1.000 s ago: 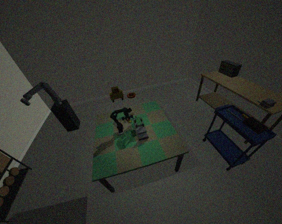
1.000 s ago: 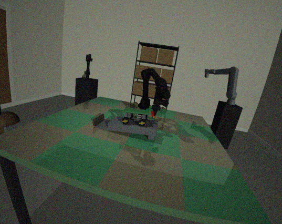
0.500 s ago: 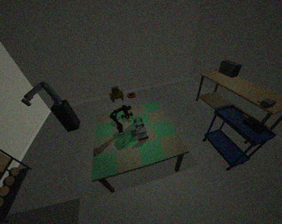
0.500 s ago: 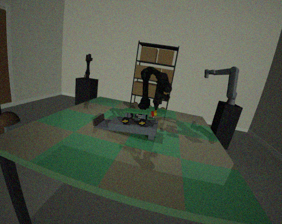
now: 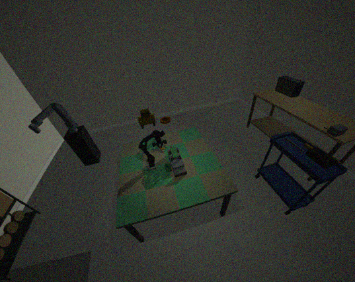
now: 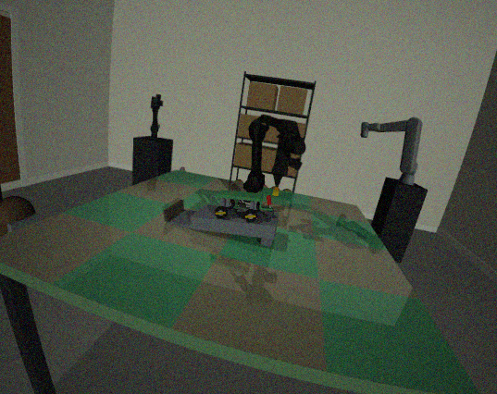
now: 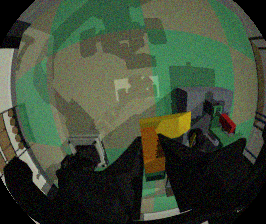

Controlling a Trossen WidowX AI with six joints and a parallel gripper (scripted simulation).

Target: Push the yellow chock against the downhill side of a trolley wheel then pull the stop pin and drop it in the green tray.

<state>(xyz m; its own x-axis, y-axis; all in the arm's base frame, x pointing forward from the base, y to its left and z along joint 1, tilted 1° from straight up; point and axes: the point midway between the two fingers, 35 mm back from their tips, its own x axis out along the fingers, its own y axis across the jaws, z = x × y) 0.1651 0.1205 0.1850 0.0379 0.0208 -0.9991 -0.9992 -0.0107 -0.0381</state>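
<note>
My gripper is shut on the orange handle of the yellow chock. In the exterior view the chock hangs at the fingertips, just behind the high end of the grey ramp. The small trolley with yellow wheel hubs stands on the ramp. The red-headed stop pin stands at the trolley's uphill end, close to the left of the chock. The wrist view shows the pin and trolley to the right of the chock.
The ramp has a dark block at its low end. The arm's base stands behind the ramp. A shelf rack, two pedestals with other arms, and carts stand off the table.
</note>
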